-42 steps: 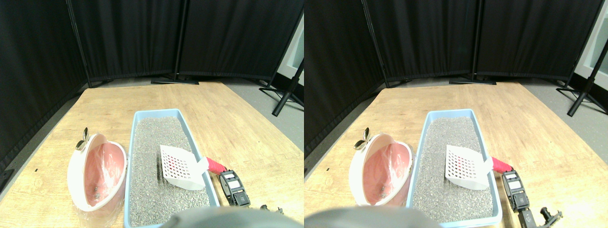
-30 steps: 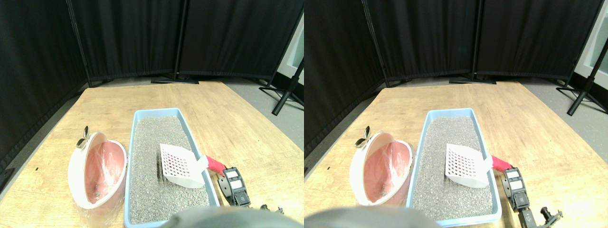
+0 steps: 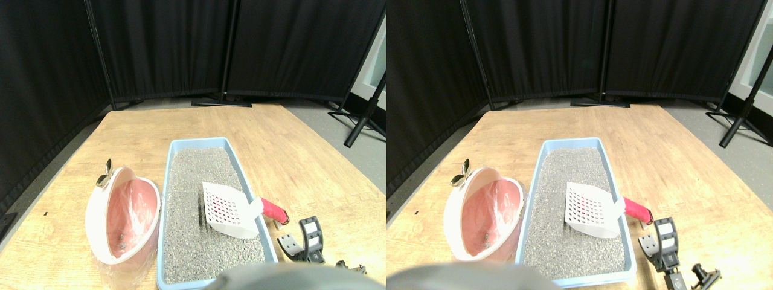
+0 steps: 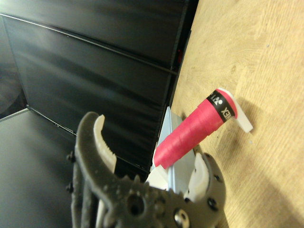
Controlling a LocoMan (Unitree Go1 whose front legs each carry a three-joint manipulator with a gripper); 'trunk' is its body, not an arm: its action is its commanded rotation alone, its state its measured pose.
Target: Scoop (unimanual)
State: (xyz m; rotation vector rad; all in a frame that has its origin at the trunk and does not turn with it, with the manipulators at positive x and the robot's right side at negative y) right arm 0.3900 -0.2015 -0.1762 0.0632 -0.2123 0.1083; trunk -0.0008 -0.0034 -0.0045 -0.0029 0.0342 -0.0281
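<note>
The scoop lies in the litter tray, its red handle poking over the rim onto the table. The gripper waits just beside it, jaws spread — apparently not touching. Next: close squarely on the handle — then dig.

bare wood right of tray, handle overhanging
</note>
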